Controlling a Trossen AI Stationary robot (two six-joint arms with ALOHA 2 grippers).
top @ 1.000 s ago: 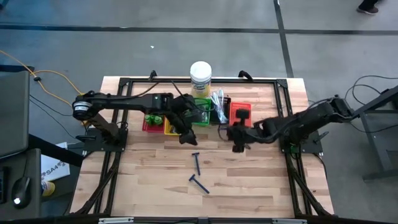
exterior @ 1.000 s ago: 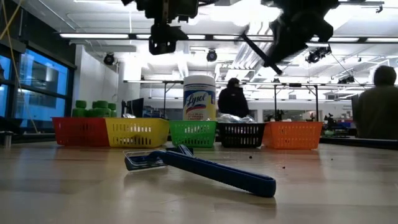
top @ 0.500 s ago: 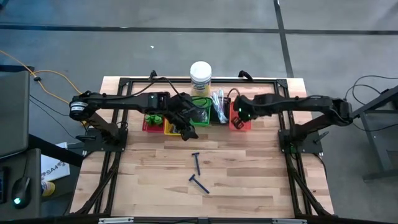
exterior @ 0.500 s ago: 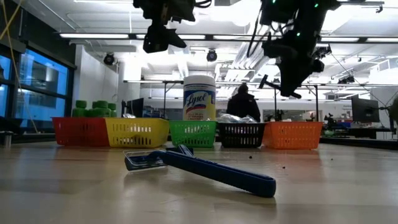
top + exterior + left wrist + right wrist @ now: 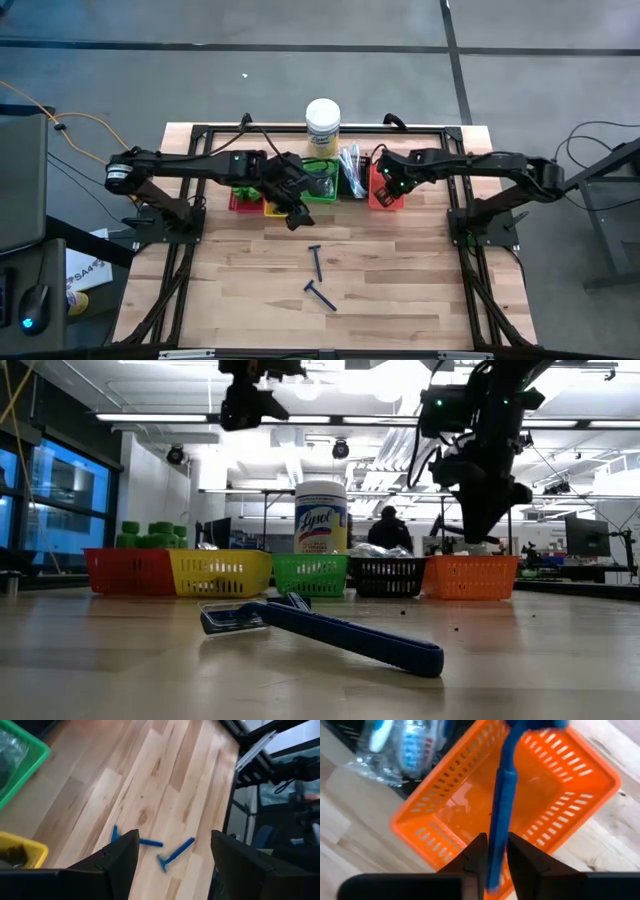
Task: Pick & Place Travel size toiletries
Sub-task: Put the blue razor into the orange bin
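The right gripper (image 5: 492, 851) reaches over the orange slotted plastic tray (image 5: 560, 780), fingers narrowly pinching a dark-blue plastic razor (image 5: 501, 805) (left gripper (image 5: 170, 855) gapes empty, near the tray row).

A white-lidded yellowish jar (image 5: 322, 125) stands at the far edge of the wooden surface (image 5: 400, 290), behind a row of small red (image 5: 241, 200), yellow (image 5: 274, 208), green (image 5: 322, 165), black (image 5: 388, 577) and orange (image 5: 445, 815) trays; a person (image 5: 388, 530) stands in the room beyond.
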